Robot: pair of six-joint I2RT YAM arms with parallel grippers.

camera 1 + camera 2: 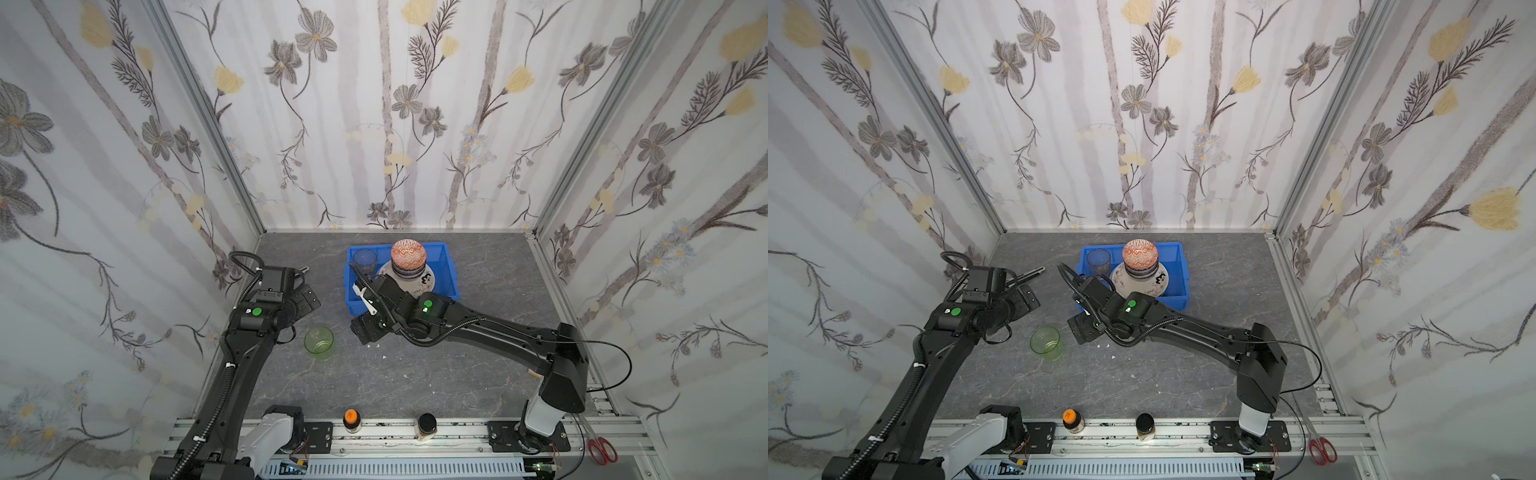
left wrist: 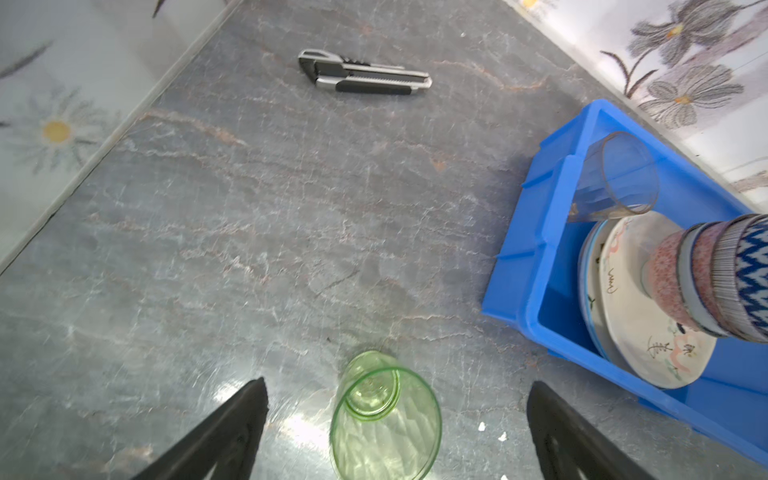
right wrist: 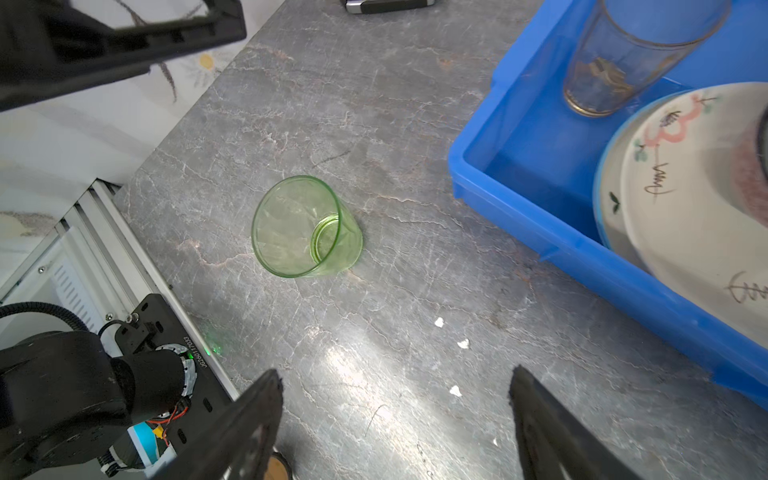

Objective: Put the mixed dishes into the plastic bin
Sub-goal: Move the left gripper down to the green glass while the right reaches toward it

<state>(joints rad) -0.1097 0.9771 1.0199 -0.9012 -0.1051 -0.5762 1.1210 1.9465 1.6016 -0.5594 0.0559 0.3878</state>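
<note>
Left end effector (image 2: 397,384) lining up on the green tumbler (image 2: 384,419)
The tumbler is standing upright on the bench (image 2: 249,208), outside the plastic bin (image 1: 451,266), lying straight ahead between that end effector's wide-spread jaws; the right end effector (image 3: 395,372), also spread and empty, is sitting farther off.

Plates (image 1: 430,281) partly behind right arm (image 1: 498,328), bowl stack (image 2: 723,278) cropped at edge, knife (image 3: 388,4) cropped.

Identify the left arm (image 1: 237,374) and right arm (image 1: 507,336) by their matt black shells. On the housing near each arm's wrist you will see a round green marker (image 1: 257,311). Ribbed black conduit (image 1: 214,405) follows the links — secured with white ties (image 1: 230,366). Each white base link (image 1: 540,411) sits on a black screwed plate (image 1: 500,436).
</note>
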